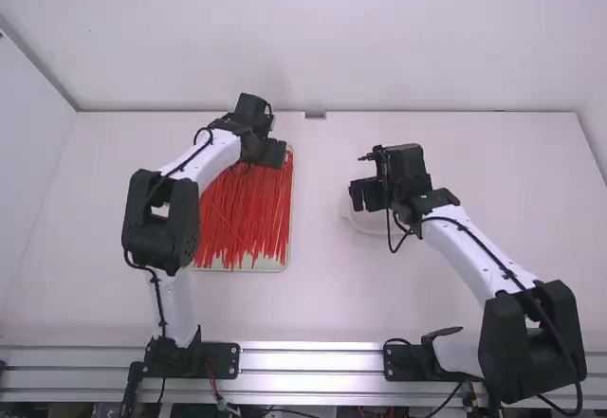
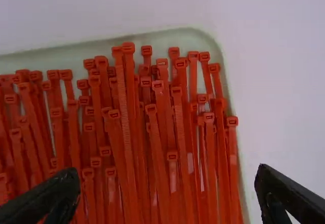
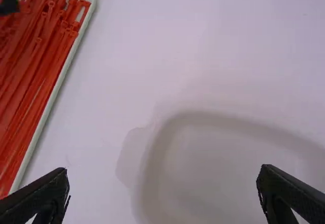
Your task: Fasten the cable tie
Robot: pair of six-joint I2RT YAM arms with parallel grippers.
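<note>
Many cable ties (image 2: 152,132) reach the tray (image 2: 203,33)'s far edge under the left gripper (image 2: 166,183).

White links, black joints, thin black cables on left arm (image 1: 202,164), right arm (image 1: 467,245); black left gripper (image 2: 165,186), right gripper (image 3: 162,186); black base plates (image 1: 193,358) at six o'clock.

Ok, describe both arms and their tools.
The left arm and right arm have white links, black joints and thin black cables. The left tool and right tool are black, with two tapered fingers.
</note>
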